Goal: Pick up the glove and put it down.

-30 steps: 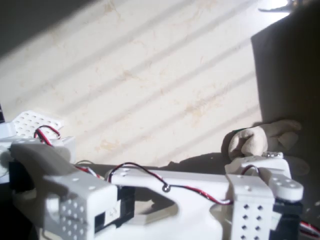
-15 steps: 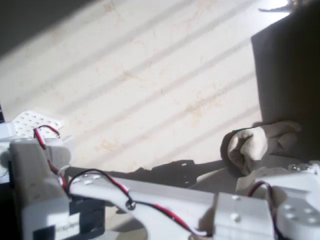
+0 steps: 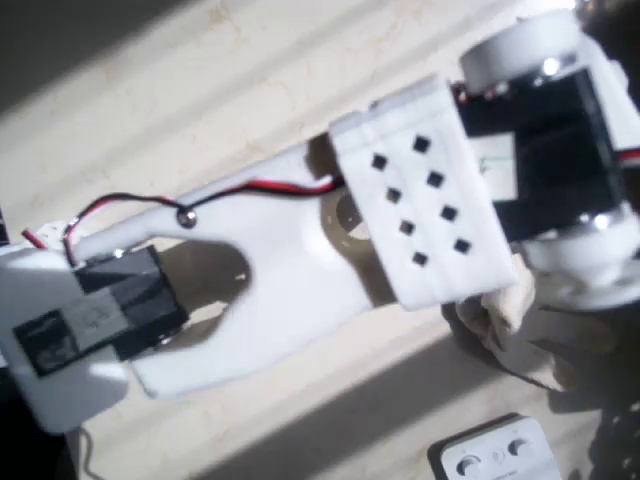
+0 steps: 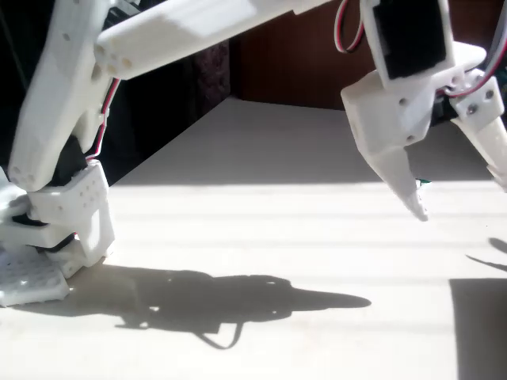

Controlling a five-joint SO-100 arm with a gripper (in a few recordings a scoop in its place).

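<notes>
Overhead view puts the cream soft fabric glove [image 3: 510, 310] just beneath my white two-fingered hand [image 4: 459, 202], whose fingers hang apart above the pale counter [image 4: 261, 229].

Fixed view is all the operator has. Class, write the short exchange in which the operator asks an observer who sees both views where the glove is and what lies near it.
Operator: My gripper hangs open and empty above the table. Where is the glove?
Observer: In the overhead view the glove lies at the right, partly covered by the arm's wrist block.
Operator: Is anything close to it?
Observer: Yes, a white box with round knobs sits at the bottom edge of the overhead view, below the glove and apart from it.
</notes>
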